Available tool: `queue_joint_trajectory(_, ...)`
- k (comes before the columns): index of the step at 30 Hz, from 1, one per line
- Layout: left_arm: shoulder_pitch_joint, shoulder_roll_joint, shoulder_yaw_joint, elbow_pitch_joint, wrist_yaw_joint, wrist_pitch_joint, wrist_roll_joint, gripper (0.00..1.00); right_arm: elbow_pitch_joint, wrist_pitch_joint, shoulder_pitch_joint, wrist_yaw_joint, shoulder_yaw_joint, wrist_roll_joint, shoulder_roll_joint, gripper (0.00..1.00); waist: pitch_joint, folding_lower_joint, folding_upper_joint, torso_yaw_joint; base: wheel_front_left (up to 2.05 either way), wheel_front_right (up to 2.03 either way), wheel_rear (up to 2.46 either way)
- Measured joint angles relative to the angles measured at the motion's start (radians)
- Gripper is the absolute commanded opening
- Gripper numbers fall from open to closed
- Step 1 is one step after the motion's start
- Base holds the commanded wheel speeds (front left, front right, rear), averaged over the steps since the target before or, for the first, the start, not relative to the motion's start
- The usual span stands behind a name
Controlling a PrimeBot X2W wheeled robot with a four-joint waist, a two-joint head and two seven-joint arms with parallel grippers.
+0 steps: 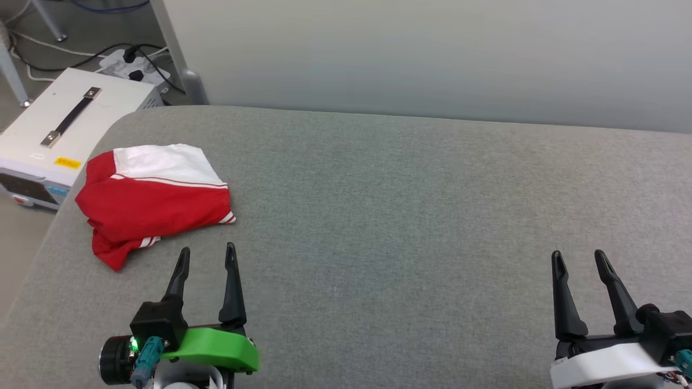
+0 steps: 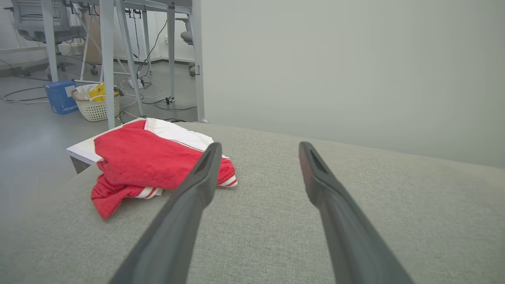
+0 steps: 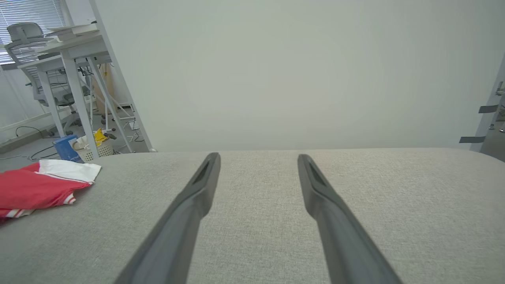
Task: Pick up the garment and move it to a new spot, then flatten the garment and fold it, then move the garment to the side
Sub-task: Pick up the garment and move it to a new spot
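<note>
garment (image 1: 154, 202) folded red-white, blue box (image 2: 60, 96), print blurred, maybe brand

**GREY WORKTOP, ONE GARMENT ON IT**

Worktop (image 1: 411, 216): covered in grey woven cloth, looks smooth & flat. Far-left corner rounded; far edge runs along pale wall (image 1: 432, 54).

Lying directly on cloth: the garment (image 1: 151, 208), red w/ white sleeve panel on top & red-white stripe trim at hems. Folded into a rough bundle, rumpled at near-left end, where a red corner sticks out. Sits in left part, toward far-left corner, its left end right by worktop's left edge.
</note>
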Motion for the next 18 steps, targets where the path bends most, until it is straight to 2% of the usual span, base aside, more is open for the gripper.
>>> queue_joint_trajectory(18, -0.004, 0.0, 0.082, -0.002, 0.013, 0.0, -0.046, 1.0, -0.007, 0.0, -0.005, 0.0, 0.013, -0.036, 0.0, 1.0, 0.037, 0.0, 0.0, 0.205, 0.0, 0.0, 0.0)
